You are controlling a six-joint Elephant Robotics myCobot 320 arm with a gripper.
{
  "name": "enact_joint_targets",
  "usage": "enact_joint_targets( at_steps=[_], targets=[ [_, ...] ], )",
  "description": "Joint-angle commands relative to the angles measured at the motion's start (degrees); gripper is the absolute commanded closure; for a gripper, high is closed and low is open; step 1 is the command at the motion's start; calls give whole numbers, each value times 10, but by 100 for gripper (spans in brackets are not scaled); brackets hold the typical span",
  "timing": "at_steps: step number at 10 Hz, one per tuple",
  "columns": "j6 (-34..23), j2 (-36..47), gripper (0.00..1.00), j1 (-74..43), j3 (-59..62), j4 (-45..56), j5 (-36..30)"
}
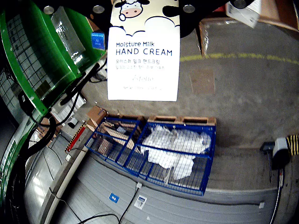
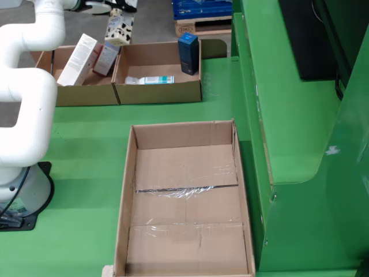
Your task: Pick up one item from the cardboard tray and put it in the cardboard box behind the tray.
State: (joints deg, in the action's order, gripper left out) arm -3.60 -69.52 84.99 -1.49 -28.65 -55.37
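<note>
the wrist view reads "hand cream" on the carton [image 1: 143, 51] filling its 12 o'clock, gripper fingers unseen so grip uncertain, while the fixed view shows it [image 2: 120, 27] above the tray [image 2: 75, 95] at 11 o'clock, box [image 2: 130, 173] empty.

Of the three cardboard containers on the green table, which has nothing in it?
The large cardboard box nearest the fixed camera: only bare taped cardboard shows inside. The two smaller trays behind it each hold product boxes or a tube.
</note>
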Motion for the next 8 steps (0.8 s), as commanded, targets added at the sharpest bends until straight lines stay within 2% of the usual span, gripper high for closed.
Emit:
enact_joint_targets(
  at_steps=[1, 3, 4, 5, 6, 8],
  targets=[
    [1, -5, 100, -33, 15, -7, 8],
    [2, -5, 100, -33, 15, -7, 7],
    [35, -5, 100, -33, 15, -7, 7],
    [2, -5, 100, -33, 15, -7, 7],
    [46, -5, 100, -33, 15, -7, 7],
    [46, -5, 100, -33, 15, -7, 8]
  ],
)
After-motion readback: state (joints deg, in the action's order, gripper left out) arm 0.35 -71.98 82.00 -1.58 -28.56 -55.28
